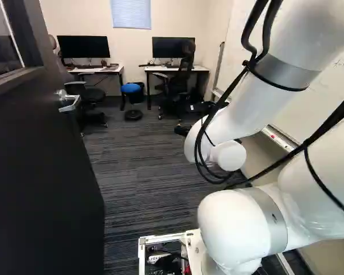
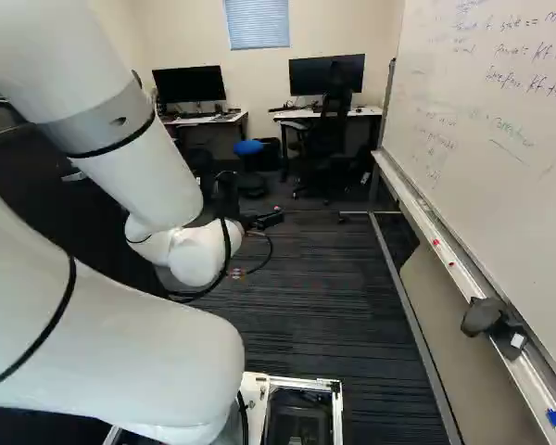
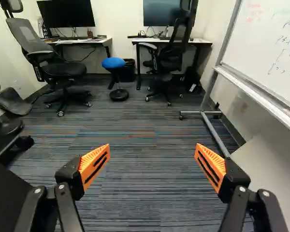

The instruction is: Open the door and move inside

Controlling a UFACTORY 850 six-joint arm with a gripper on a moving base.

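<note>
The dark door (image 1: 40,166) stands open along the left of the left base view, its silver lever handle (image 1: 69,102) near the free edge. In the right base view the arm covers much of the door (image 2: 28,171). My gripper (image 2: 263,221) is past the handle, to the right of the door, held over the carpet inside the room. In the wrist view the gripper (image 3: 153,146) is open, its orange pads wide apart with only carpet seen between them. A dark panel beside one finger there appears to be the door's edge.
Ahead, two desks (image 3: 82,41) with monitors stand at the far wall, with office chairs (image 3: 63,72) and a blue-topped stool (image 3: 114,64). A whiteboard (image 2: 500,120) on a wheeled frame (image 3: 213,130) runs along the right side. Striped carpet (image 1: 143,166) spans the floor.
</note>
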